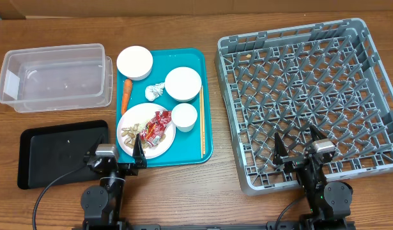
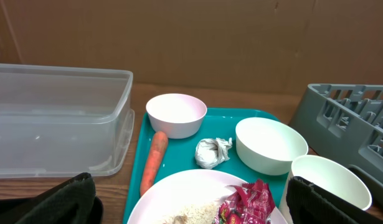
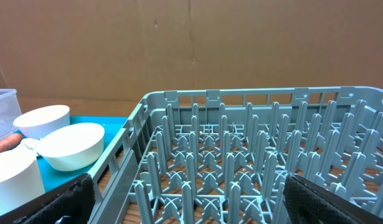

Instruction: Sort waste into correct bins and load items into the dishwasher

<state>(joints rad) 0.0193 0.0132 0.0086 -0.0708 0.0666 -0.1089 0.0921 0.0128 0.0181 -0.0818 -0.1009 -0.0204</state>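
Observation:
A teal tray (image 1: 206,96) holds a white plate (image 1: 165,140) with a red wrapper (image 1: 156,126) and rice-and-nut scraps (image 1: 129,133). On it too are an orange carrot (image 1: 126,93), a white tissue (image 1: 155,91), a pink bowl (image 1: 135,62), a white bowl (image 1: 183,84), a white cup (image 1: 184,117) and chopsticks (image 1: 202,121). The clear tub (image 1: 55,75) and black tray (image 1: 59,152) lie left. The grey rack (image 1: 308,99) is right. My left gripper (image 1: 113,156) is open at the plate's near edge (image 2: 185,205). My right gripper (image 1: 301,144) is open over the rack's near edge (image 3: 191,199).
The wooden table (image 1: 183,198) shows between the teal tray and the rack. A cardboard wall (image 2: 210,43) stands behind the table. The clear tub's lid (image 1: 108,80) sits under it, sticking out at the right.

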